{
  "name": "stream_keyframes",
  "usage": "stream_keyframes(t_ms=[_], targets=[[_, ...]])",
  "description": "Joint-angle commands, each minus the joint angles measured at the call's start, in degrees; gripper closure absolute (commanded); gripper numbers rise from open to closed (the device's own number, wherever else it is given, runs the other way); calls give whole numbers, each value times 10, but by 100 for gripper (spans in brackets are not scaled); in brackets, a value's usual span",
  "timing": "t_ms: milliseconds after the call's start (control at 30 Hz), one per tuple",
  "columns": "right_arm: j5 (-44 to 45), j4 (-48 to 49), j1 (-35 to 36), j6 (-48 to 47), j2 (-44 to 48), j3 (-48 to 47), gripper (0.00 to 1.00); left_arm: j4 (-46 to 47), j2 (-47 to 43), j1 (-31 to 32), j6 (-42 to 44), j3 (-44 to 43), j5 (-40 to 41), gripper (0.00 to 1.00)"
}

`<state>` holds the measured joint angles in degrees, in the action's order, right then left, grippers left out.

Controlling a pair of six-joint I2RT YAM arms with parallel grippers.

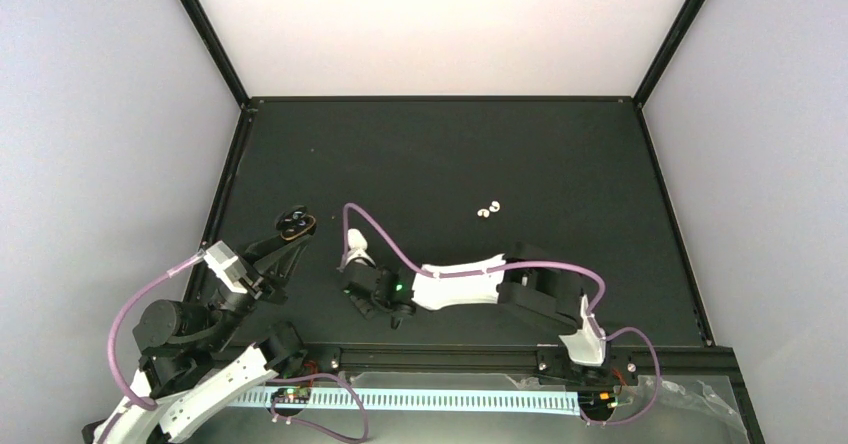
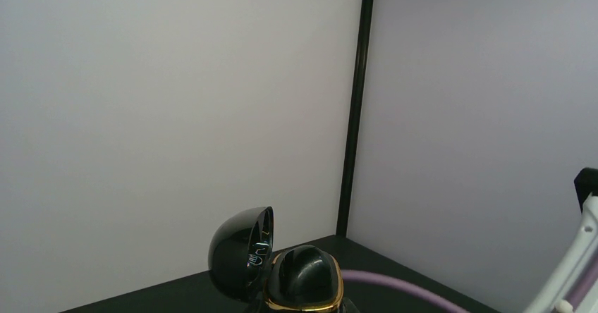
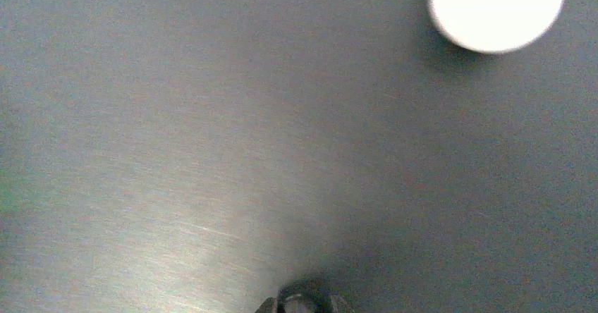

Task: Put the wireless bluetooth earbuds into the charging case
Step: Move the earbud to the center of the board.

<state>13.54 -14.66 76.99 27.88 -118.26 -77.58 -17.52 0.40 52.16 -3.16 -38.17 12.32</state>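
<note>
My left gripper (image 1: pixel 288 238) is shut on an open black charging case with a gold rim (image 1: pixel 296 225) and holds it up at the table's left side. In the left wrist view the case's lid (image 2: pixel 240 253) stands open beside its base (image 2: pixel 304 279); the fingers are hidden below the frame. My right gripper (image 1: pixel 378 304) points down close to the table. Its fingertips (image 3: pixel 282 306) are close together. Two white earbuds (image 1: pixel 488 209) lie on the mat, apart from both grippers.
A blurred round white object (image 3: pixel 497 10) lies on the mat ahead of the right gripper. A white part (image 1: pixel 356 255) shows by the right wrist, under a purple cable (image 1: pixel 375 232). Black frame posts and pale walls bound the black mat (image 1: pixel 450 154).
</note>
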Motion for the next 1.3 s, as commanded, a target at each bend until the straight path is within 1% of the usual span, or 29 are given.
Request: stream_keyframes(t_ms=[0, 100, 167, 333, 433, 600, 733, 933, 1000, 1100, 1267], targets=[[38, -19, -32, 21, 37, 77, 82, 12, -38, 2, 2, 10, 7, 98], [42, -5, -54, 21, 86, 124, 82, 16, -35, 2, 2, 14, 7, 98], [53, -4, -57, 19, 118, 144, 79, 23, -30, 2, 3, 18, 7, 99], [51, -26, -58, 35, 159, 152, 64, 62, -14, 2, 11, 35, -3, 98], [40, -38, -58, 72, 163, 151, 60, 83, 2, 2, 18, 39, -13, 98], [27, -36, -63, 146, 178, 179, 57, 102, 29, 2, 36, 38, -28, 98], [25, -41, -78, 171, 156, 177, 57, 116, 43, 2, 47, 42, -39, 98], [17, -74, -91, 177, 109, 139, 59, 119, 47, 2, 57, 49, -45, 99], [16, -81, -91, 171, 100, 127, 61, 120, 41, 2, 60, 55, -44, 98], [17, -95, -91, 162, 83, 110, 66, 120, 33, 2, 60, 62, -43, 98], [19, -109, -91, 151, 70, 106, 71, 116, 25, 2, 65, 69, -43, 98]])
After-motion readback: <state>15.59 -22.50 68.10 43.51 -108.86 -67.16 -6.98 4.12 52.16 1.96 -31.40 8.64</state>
